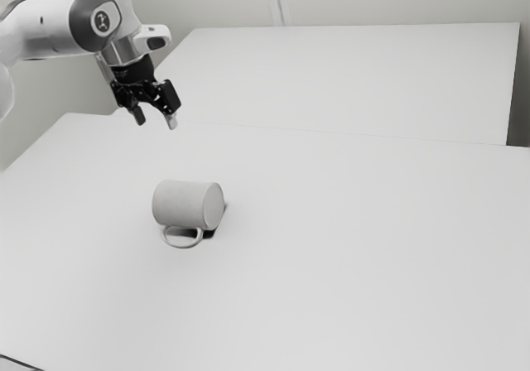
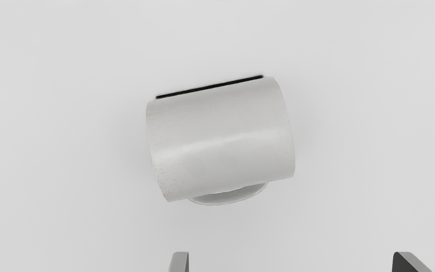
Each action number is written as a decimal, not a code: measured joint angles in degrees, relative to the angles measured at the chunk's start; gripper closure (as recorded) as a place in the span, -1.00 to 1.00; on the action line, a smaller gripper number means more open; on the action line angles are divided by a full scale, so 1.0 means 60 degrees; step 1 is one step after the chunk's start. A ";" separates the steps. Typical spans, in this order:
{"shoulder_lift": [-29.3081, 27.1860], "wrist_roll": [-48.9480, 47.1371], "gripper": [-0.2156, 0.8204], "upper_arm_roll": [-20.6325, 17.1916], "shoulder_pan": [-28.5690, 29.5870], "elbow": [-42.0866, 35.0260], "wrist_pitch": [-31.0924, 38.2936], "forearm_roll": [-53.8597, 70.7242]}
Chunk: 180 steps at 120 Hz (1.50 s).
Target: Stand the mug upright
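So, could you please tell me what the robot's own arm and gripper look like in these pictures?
The arm is white and rounded, with a dark grey ring at one joint framing a pale disc with a small dark marking. The gripper is black with two fingers; in the wrist view, its fingertips are flat-sided, with light grey and dark faces.
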 joint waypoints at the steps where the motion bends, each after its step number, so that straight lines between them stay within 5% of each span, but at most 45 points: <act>1: 0.0003 0.0014 -0.55 0.0005 -0.0015 0.0001 0.0017 -0.0006; 28: 0.0498 0.0313 -0.55 0.0333 0.0142 0.0032 0.0268 -0.0985; 94: 0.1631 0.2594 -0.53 -0.0388 0.3654 -0.1253 -0.0243 -0.5274; 136: 0.2546 0.4115 -0.54 -0.0391 0.4001 -0.1532 0.0066 -0.6353; 180: 0.2141 0.5109 -0.52 -0.0405 0.3799 -0.2859 0.0623 -0.7099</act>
